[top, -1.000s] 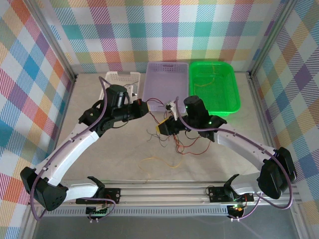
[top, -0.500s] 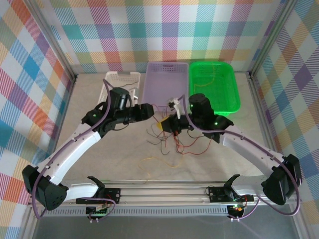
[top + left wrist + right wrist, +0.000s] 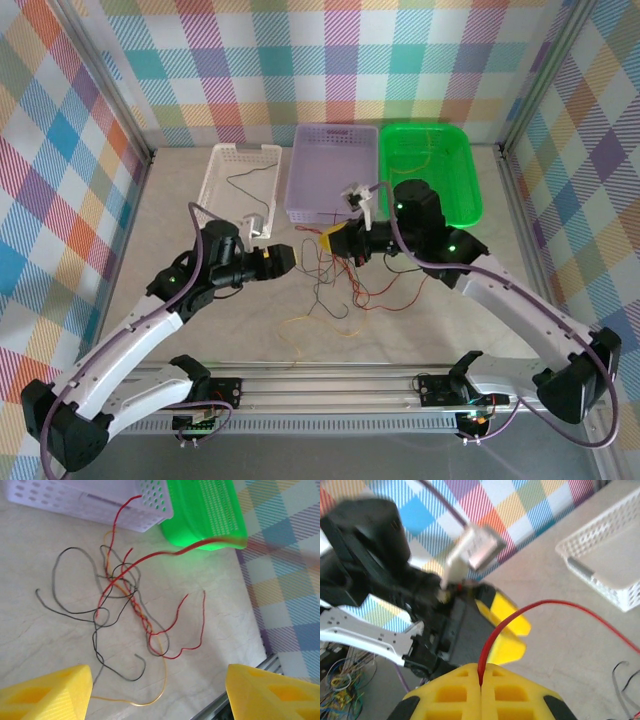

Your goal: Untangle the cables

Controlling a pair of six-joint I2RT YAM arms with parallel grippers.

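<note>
The right gripper (image 3: 481,674) pinches a red cable (image 3: 520,611) between its fingers; the left gripper (image 3: 159,677) (fingers wide apart, empty) hangs over the tangled cables (image 3: 132,597).

The overhead camera looks down from high behind over the whole table (image 3: 180,200). The left wrist camera faces down, close, on the cables (image 3: 125,595) beyond its fingers (image 3: 45,690), a patch shared with overhead. The right wrist camera looks low past its fingers (image 3: 465,690).

The pale stone-patterned table top (image 3: 215,645) looks smooth and faintly glossy. The bright green plastic basket (image 3: 205,510) shines; the thin red, yellow and dark cables (image 3: 134,602) wear smooth plastic sheathing.
</note>
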